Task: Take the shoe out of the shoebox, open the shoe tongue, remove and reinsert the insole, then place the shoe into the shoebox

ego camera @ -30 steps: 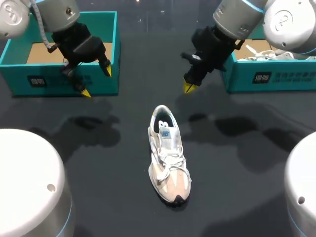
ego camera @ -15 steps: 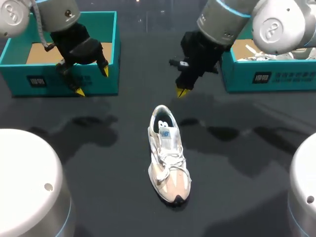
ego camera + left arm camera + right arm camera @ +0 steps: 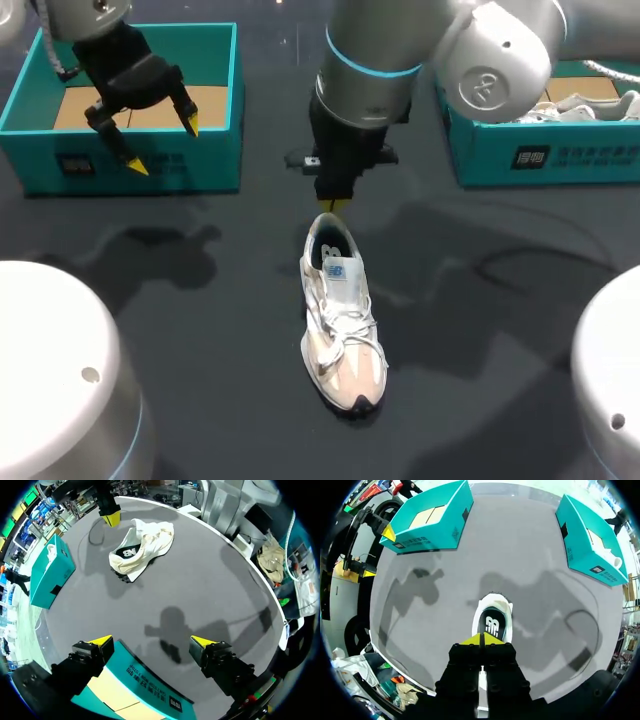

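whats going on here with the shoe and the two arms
A shoe lies on the table, its insole still inside. The right gripper hangs right at its heel end, jaws shut, holding nothing. The left gripper hovers over the left box, jaws open and empty.

On table point(image 3: 220, 380): shoe point(image 3: 340, 315). Right gripper point(image 3: 333, 207) just behind shoe's heel. Left shoebox point(image 3: 200, 165) behind-left of shoe, left gripper point(image 3: 163, 145) above its front wall. Right shoebox point(image 3: 580, 155) behind-right of shoe.
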